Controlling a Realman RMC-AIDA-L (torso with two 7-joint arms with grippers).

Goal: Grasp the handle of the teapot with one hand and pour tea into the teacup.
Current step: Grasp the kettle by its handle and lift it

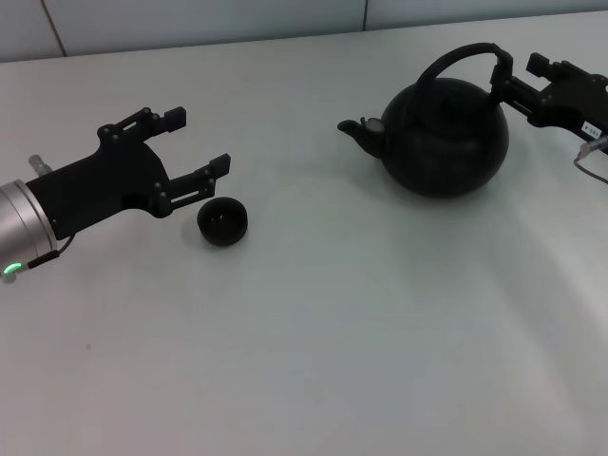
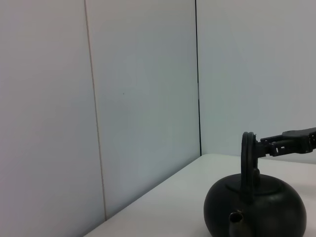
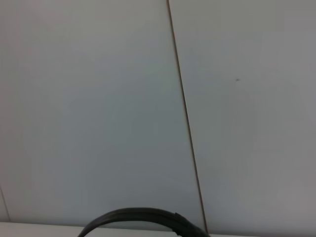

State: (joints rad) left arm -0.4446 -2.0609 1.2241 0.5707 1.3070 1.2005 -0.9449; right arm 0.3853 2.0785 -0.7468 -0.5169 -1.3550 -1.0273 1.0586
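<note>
The matte-black teapot (image 1: 445, 138) stands at the far right of the white table, spout pointing left. Its arched handle (image 1: 456, 55) rises over the lid. My right gripper (image 1: 518, 76) is at the handle's right end, jaws apart, its near finger touching the handle. The left wrist view shows the teapot (image 2: 256, 210), the handle (image 2: 248, 163) edge-on and the right gripper (image 2: 269, 147) beside its top. The handle's arc (image 3: 143, 215) shows low in the right wrist view. The tiny dark teacup (image 1: 223, 221) sits at the left. My left gripper (image 1: 198, 141) is open, just behind and left of the cup.
The white table (image 1: 361, 332) ends at a pale panelled wall (image 1: 209, 19) behind the teapot. A thin cable (image 1: 591, 166) hangs by the right arm at the table's right edge.
</note>
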